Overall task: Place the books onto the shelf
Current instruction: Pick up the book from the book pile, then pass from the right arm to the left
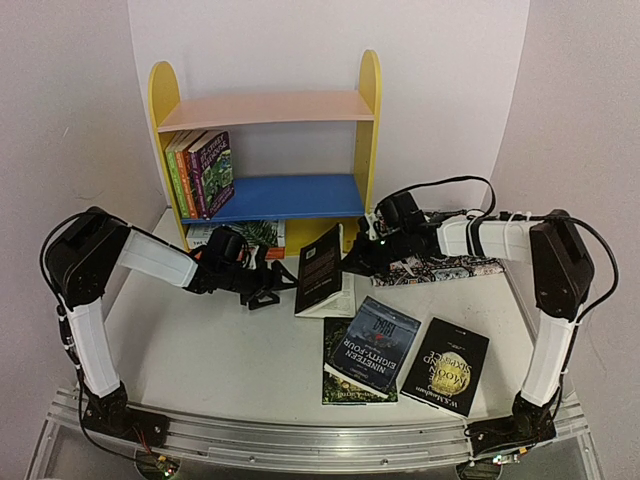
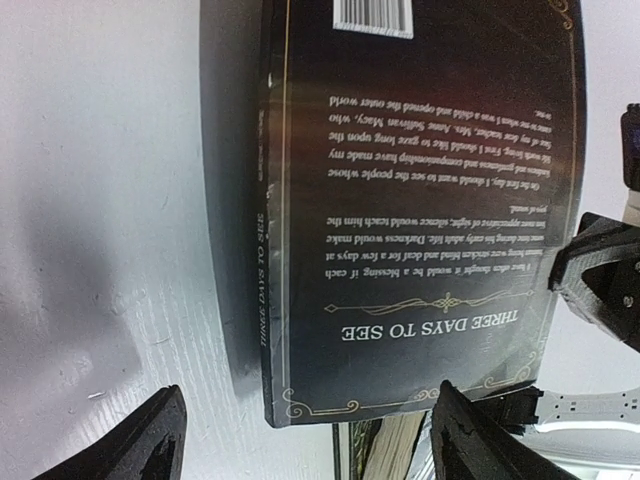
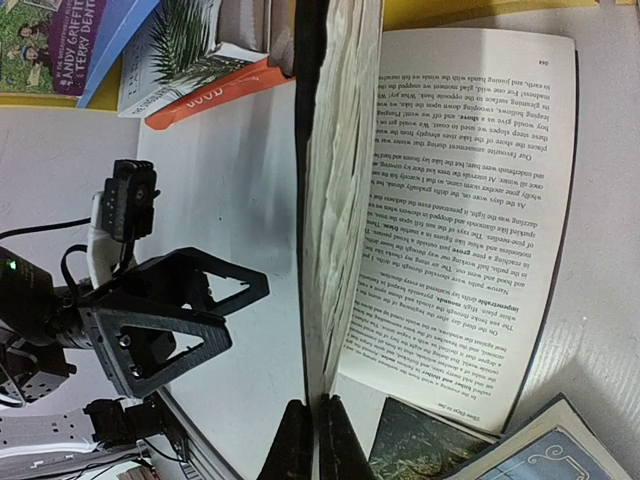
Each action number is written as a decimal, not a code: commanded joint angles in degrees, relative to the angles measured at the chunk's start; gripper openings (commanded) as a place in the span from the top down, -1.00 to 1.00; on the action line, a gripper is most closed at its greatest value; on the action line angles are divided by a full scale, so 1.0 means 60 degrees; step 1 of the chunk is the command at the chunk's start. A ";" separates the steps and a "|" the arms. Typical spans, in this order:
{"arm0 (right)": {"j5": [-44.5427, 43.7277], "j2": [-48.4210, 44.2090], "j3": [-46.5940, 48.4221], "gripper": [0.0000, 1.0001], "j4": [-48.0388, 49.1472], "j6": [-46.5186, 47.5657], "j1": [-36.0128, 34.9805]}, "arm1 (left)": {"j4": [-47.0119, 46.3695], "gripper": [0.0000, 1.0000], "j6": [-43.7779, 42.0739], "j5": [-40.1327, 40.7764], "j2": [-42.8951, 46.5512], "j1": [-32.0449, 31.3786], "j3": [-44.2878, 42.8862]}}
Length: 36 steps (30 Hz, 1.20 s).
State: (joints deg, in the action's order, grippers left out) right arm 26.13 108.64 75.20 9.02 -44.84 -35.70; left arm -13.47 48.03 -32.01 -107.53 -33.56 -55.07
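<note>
A black paperback, "Three Days to See" (image 1: 322,268), stands half open on the table in front of the shelf (image 1: 265,107). My right gripper (image 3: 310,440) is shut on the outer edge of its upright cover, while the other pages (image 3: 470,200) lie flat. From the left, my left gripper (image 2: 310,445) faces the back cover (image 2: 420,200) with its jaws spread wide, touching nothing. Green, orange and purple books (image 1: 203,172) stand on the blue board. A palm-leaf book (image 1: 245,234) lies on the base.
Three more books lie on the near table: "Nineteen Eighty-Four" (image 1: 372,345) on top of a green one (image 1: 340,388), and "The Moon and Sixpence" (image 1: 445,365) to their right. A patterned book (image 1: 445,265) lies under the right arm. Walls close in on both sides.
</note>
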 commanded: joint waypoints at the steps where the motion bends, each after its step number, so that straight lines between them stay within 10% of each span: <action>1: 0.0511 -0.0499 -0.0066 1.00 0.0385 -0.0056 -0.0050 | -0.0274 -0.71 0.0067 -0.0242 -0.0256 -0.0152 -0.0459; 36: -0.0042 -0.1578 -0.1814 1.00 0.0928 -0.0360 0.0013 | -0.4603 -0.56 0.1605 -0.1810 -0.2698 -0.0222 -0.1032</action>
State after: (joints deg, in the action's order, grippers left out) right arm 23.99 103.26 65.04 14.20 -46.57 -35.66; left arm -36.42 57.28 -40.91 -121.71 -34.57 -58.39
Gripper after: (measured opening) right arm 0.036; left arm 0.806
